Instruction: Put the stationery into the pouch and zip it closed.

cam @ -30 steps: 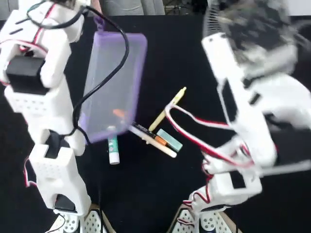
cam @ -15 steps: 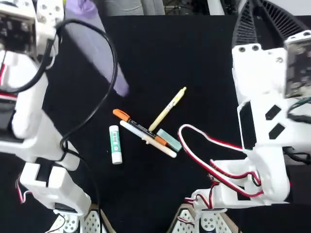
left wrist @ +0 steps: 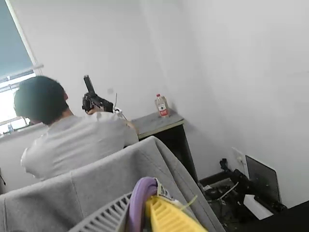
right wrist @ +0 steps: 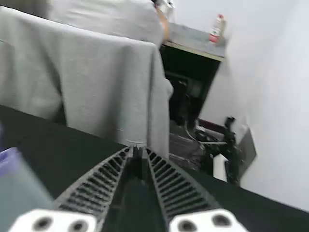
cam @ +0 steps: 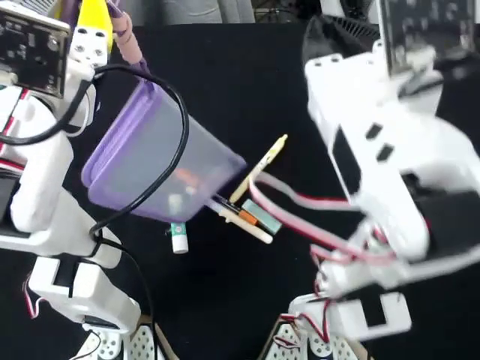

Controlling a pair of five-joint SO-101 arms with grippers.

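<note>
Pouch (cam: 150, 161) hangs tilted above stationery (cam: 261, 218).

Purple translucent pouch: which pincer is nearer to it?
Left. The left pincer grips the purple translucent plastic pouch at one end; the right pincer is apart, raised on the other side.

Overhead onto table (cam: 247, 75), both wrists facing same wall (left wrist: 231, 72)

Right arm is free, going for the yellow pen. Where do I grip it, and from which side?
I'd take the yellow pen by its far half, from above, fingers across the barrel. That end lies clear; the near end crowds the other pens beside the pouch.
</note>
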